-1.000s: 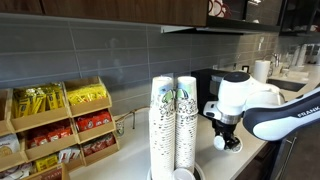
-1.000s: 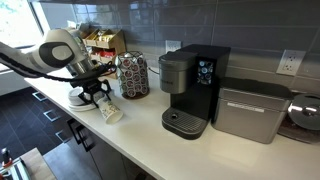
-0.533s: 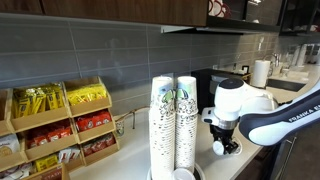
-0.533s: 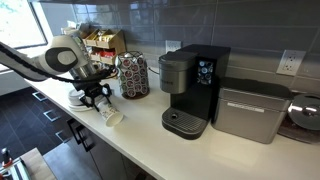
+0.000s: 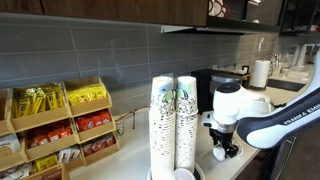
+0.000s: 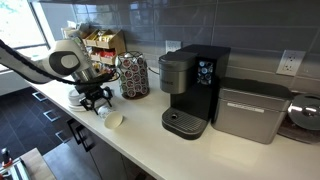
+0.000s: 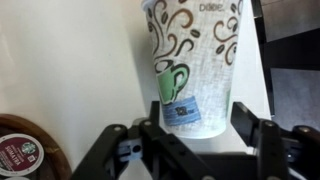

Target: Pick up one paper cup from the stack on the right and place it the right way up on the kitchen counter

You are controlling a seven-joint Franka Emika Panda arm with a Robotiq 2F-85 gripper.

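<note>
A single paper cup (image 7: 195,60), white with green-and-dark print, sits between my gripper's (image 7: 197,128) fingers in the wrist view. The fingers are opening on either side of its narrow base end and its mouth points away from me. In both exterior views the cup (image 6: 113,120) (image 5: 222,153) is tilted just under the gripper (image 6: 101,106) (image 5: 225,142), low down at the kitchen counter (image 6: 150,140); I cannot tell whether it touches. Two tall columns of nested cups stand together; the stack (image 5: 186,120) is the right-hand one, and the columns also show further back (image 6: 132,75).
A black coffee machine (image 6: 190,90) and a grey box appliance (image 6: 250,110) stand further along the counter. Wooden snack racks (image 5: 60,125) line the wall. A white-and-red round pod lid (image 7: 20,150) lies beside the gripper. The counter's front edge runs close by.
My gripper has moved down.
</note>
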